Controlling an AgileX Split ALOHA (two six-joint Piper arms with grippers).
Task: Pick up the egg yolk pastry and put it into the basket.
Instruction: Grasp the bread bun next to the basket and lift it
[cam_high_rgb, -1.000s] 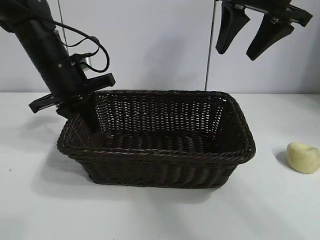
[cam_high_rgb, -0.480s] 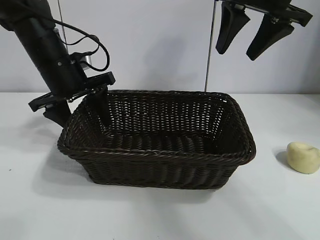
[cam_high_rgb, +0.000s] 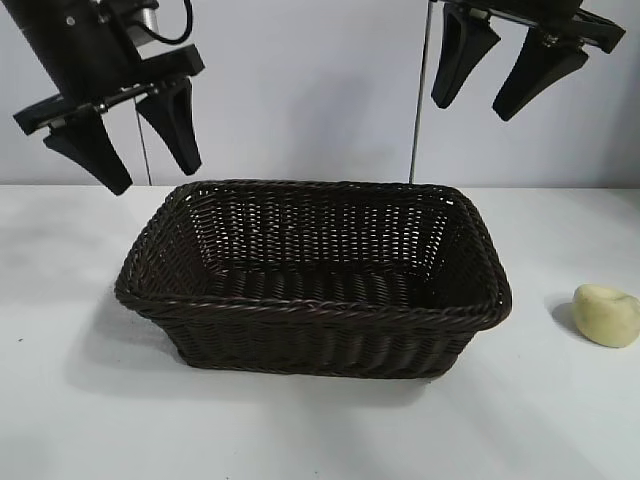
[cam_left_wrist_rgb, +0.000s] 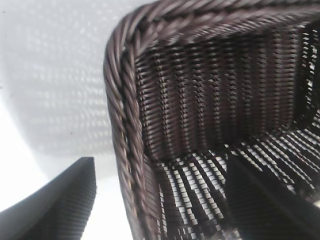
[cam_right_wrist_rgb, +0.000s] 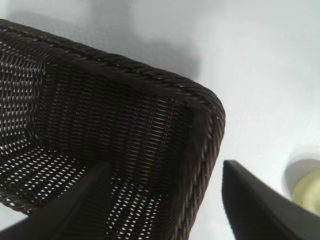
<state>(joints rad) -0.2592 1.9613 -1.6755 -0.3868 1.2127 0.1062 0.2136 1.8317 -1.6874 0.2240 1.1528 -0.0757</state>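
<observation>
The pale yellow egg yolk pastry (cam_high_rgb: 607, 315) lies on the white table to the right of the basket, and shows at the edge of the right wrist view (cam_right_wrist_rgb: 307, 193). The dark brown wicker basket (cam_high_rgb: 300, 305) stands mid-table and holds nothing. My left gripper (cam_high_rgb: 152, 175) is open and empty, in the air above the basket's back left corner (cam_left_wrist_rgb: 122, 100). My right gripper (cam_high_rgb: 470, 108) is open and empty, high above the basket's back right corner (cam_right_wrist_rgb: 202, 125).
The white table (cam_high_rgb: 560, 420) runs all round the basket. A thin metal pole (cam_high_rgb: 418, 120) stands behind the basket near the right arm. A plain grey wall is at the back.
My left gripper has let go of the basket's left rim and risen up and to the left, jaws open. The basket, pastry and right arm have not moved.
</observation>
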